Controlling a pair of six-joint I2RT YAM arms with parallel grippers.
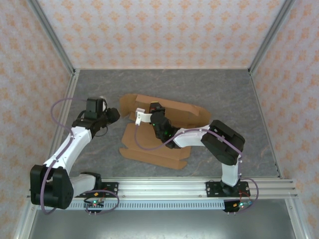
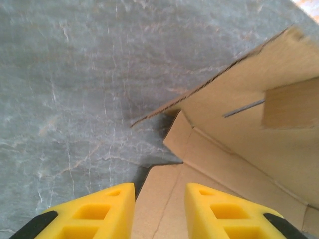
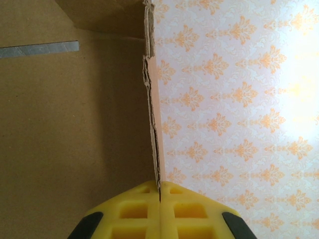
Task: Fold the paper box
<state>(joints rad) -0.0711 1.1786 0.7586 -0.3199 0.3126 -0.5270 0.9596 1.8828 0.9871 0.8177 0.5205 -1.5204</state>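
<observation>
The paper box [image 1: 154,155] lies on the counter [image 1: 224,89], its long axis roughly left to right with the right end nearer. The right gripper [image 3: 159,194] has its jaws pinching the box's raised panel edge. The left gripper [image 2: 159,191] has its jaws narrowly apart and empty.

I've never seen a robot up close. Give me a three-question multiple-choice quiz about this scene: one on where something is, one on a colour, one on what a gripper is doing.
1. Where is the paper box?
A. on the grey table
B. on a shelf
C. on the floor

2. What colour are the fingers of the right gripper?
A. blue
B. yellow
C. green

3. What is the right gripper doing?
A. standing wide open
B. shut on nothing
C. shut on the paper box's edge

Answers: 1 A, the brown cardboard lies mid-table; 2 B, both show yellow in the wrist view; 3 C, the cardboard edge runs in between the closed fingers.
</observation>
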